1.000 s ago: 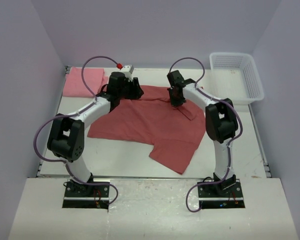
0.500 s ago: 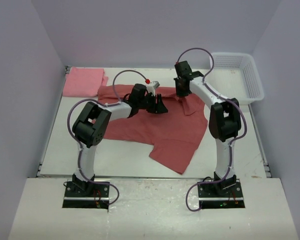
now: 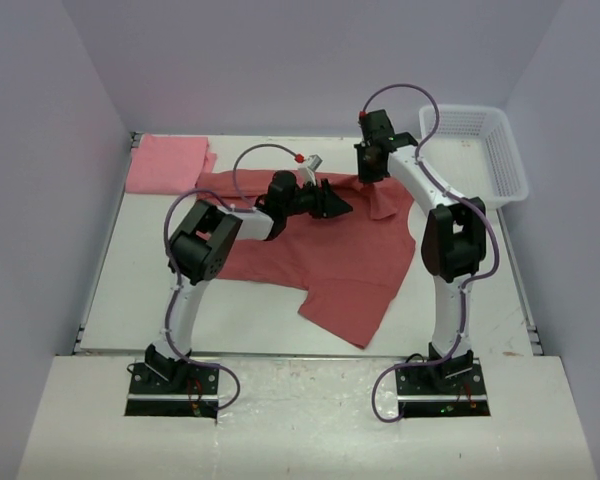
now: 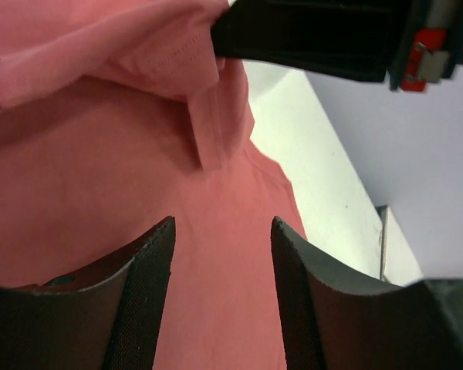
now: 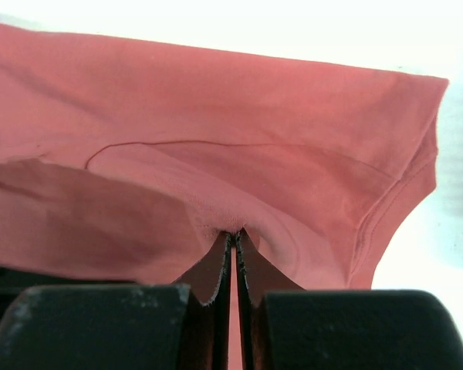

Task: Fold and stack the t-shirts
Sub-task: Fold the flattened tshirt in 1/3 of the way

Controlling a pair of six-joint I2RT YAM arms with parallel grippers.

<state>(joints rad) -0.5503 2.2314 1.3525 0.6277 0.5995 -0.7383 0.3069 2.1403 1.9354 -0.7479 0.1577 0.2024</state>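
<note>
The brick-red t-shirt [image 3: 320,250] lies spread over the middle of the table, one sleeve pointing toward the front. My right gripper [image 3: 368,172] is shut on its far right edge and holds a fold of cloth [image 5: 216,100] up off the table; the pinch shows at the fingertips [image 5: 234,231]. My left gripper [image 3: 340,207] hovers open just left of it, over the shirt [image 4: 100,154], with nothing between its fingers [image 4: 150,262]. The lighter pink t-shirt [image 3: 165,163] lies folded at the back left corner.
A white lattice basket [image 3: 475,150] stands at the back right, close to the right arm. The table's white surface [image 3: 240,310] shows in front of the red shirt. Purple walls close in the left, right and back.
My left arm has swung right from the shirt's back left edge to its back middle. My right gripper has moved back and to the right, pulling the pinched edge with it.
</note>
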